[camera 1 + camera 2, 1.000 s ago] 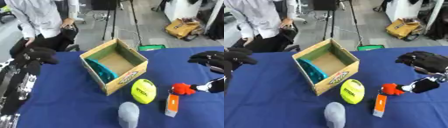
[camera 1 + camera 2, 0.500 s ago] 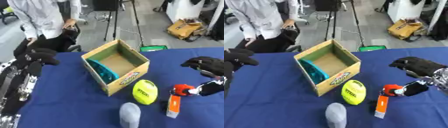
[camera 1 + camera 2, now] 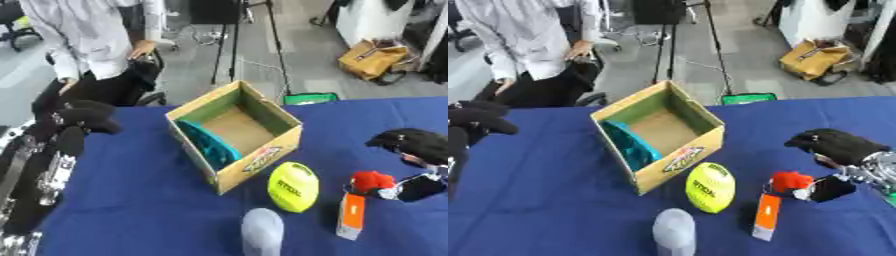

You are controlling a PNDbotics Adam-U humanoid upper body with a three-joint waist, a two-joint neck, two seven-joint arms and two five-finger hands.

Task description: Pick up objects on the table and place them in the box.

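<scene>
While seen through the left eye, open cardboard box (image 3: 236,135) sitting mid-table on the blue cloth (image 3: 131,200), tan walls, printed logo on the near side, something teal tucked against its left inner wall. Just in front, near the box's right corner: yellow-green ball (image 3: 292,186) with dark lettering, slightly egg-shaped from this angle. Right of that, small red object (image 3: 371,180), rounded, and below it a slim orange-and-white packet (image 3: 352,222) lying flat. Grey rounded thing (image 3: 262,231) at the near edge, blurred, hard to name. Left hand (image 3: 83,116) up at the table's left side, fingers mostly extended, holding nothing. Over to the right eye: right hand (image 3: 837,145) hovering just above and right of the red object, black fingers stretched out to the left, nothing visibly in them; whether thumb meets fingers, cannot tell clearly, but nothing held. Ball, red object, packet all outside the box, on the cloth.
</scene>
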